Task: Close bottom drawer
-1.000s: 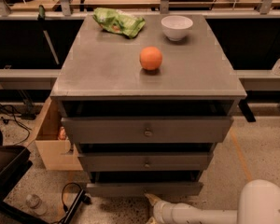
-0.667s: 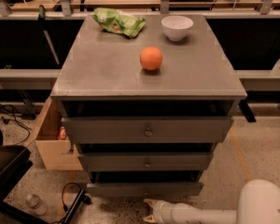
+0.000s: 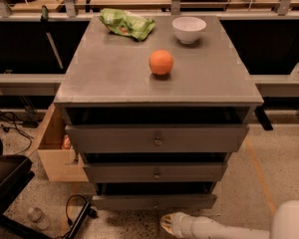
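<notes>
A grey cabinet (image 3: 114, 78) fills the centre of the frame, seen from above and in front. On its top sit an orange (image 3: 161, 62), a white bowl (image 3: 189, 29) and a green bag (image 3: 126, 24). Three drawers are stacked down the front. The bottom drawer (image 3: 154, 201), low in the centre, has the slimmest front and a dark gap above it. The gripper (image 3: 167, 224), on a white arm coming in from the lower right, lies at the bottom edge near the floor, just below that drawer front. It is closed. A cardboard box (image 3: 52, 151) stands at the cabinet's left.
</notes>
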Tool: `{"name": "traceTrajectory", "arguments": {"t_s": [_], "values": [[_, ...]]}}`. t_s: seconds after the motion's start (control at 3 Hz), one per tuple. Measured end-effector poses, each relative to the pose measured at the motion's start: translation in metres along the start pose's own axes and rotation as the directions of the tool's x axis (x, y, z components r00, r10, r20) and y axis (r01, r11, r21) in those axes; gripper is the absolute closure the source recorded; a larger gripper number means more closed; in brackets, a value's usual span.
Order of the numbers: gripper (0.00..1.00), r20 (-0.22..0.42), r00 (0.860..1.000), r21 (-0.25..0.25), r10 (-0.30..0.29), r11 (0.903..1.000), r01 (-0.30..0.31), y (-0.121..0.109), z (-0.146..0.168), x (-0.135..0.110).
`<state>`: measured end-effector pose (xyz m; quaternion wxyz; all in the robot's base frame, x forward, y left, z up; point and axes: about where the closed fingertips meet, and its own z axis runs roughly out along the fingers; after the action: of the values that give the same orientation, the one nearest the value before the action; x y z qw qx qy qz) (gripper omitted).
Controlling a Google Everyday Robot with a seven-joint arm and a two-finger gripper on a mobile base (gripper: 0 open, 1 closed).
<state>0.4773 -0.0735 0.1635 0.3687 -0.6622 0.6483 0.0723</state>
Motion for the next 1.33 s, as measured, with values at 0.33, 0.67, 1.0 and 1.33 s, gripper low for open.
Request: {"name": "traceTrajectory", "arguments": {"t_s": [0.33, 0.67, 1.0, 1.33], "values": [[1.0, 0.027, 1.0, 0.046, 0.014, 0.9988, -0.015, -0.024, -0.02, 0.017], [1.0, 0.1, 0.995, 0.077, 0.015, 0.9968, -0.023, -0.065, -0.011, 0.018], [1.0, 0.186, 0.983, 0.056, 0.014, 0.9982, -0.024, -0.084, 0.019, 0.005], [1.0, 0.186, 0.982, 0.055, 0.014, 0.9982, -0.024, -0.082, 0.018, 0.004]]}}
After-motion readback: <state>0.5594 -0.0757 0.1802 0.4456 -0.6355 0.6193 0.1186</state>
